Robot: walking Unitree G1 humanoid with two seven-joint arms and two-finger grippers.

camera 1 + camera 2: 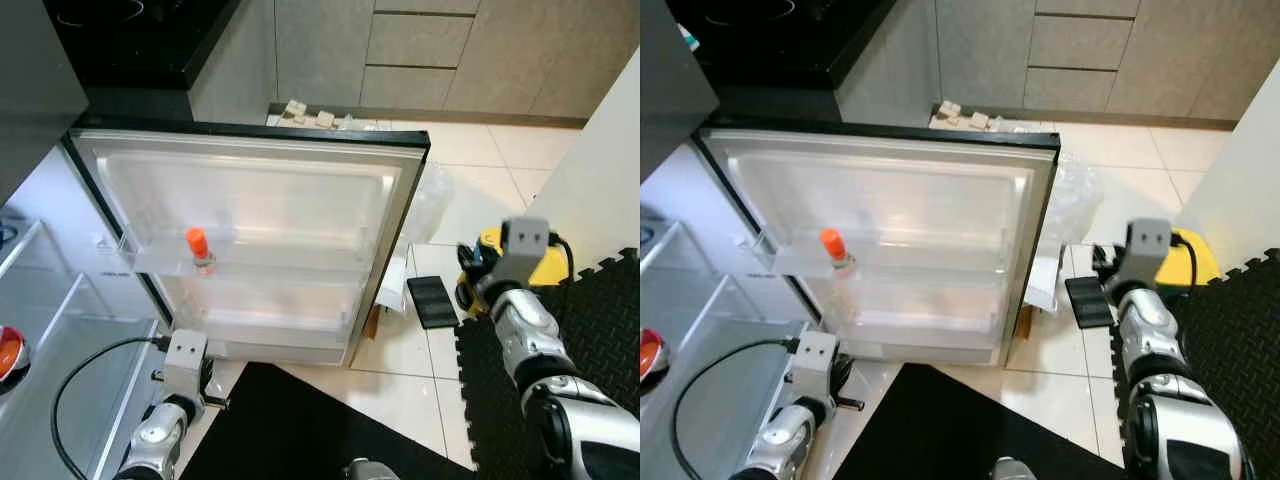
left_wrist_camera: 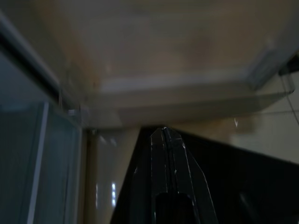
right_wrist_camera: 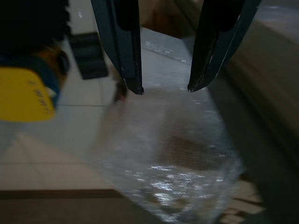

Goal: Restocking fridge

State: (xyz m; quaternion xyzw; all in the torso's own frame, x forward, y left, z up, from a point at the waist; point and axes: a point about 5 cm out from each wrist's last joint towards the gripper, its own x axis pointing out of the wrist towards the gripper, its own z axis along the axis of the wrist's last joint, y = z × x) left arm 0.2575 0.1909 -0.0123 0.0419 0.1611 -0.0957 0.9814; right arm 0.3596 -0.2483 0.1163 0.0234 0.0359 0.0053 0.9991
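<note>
Nearest the camera, the left hand point(image 2: 167, 133) hangs low over the black floor mat point(image 1: 300, 425), just in front of the bottom edge of the open fridge door point(image 1: 255, 240). In the left wrist view its two fingers are pressed together, nothing between them. A black cable point(image 1: 75, 385) loops from that wrist.

The right hand point(image 3: 166, 89) is raised at the right, beyond the edge of the fridge door, over the pale floor tiles point(image 1: 410, 360). In the right wrist view its fingers stand moderately apart and empty, pointing toward a clear plastic bag point(image 3: 173, 154) lying on the tiles. A yellow and black device point(image 1: 545, 262) sits just beside that arm, next to a foam mat point(image 1: 600, 320), and a small black ridged object point(image 1: 432, 300) lies flat on the tiles between the device and the door.

The fridge door stands wide open. One bottle with an orange cap point(image 1: 198, 248) stands upright in the upper door shelf point(image 1: 245, 258), toward its left end. It is well apart from both hands, above and beyond the left hand, far left of the right hand. The lower door shelf point(image 1: 260, 325) holds nothing that can be made out.

At far left, glass fridge shelves point(image 1: 60, 330) show, with a red and orange item point(image 1: 8, 352) at the edge. Beyond the door are grey cabinets point(image 1: 440, 50).
</note>
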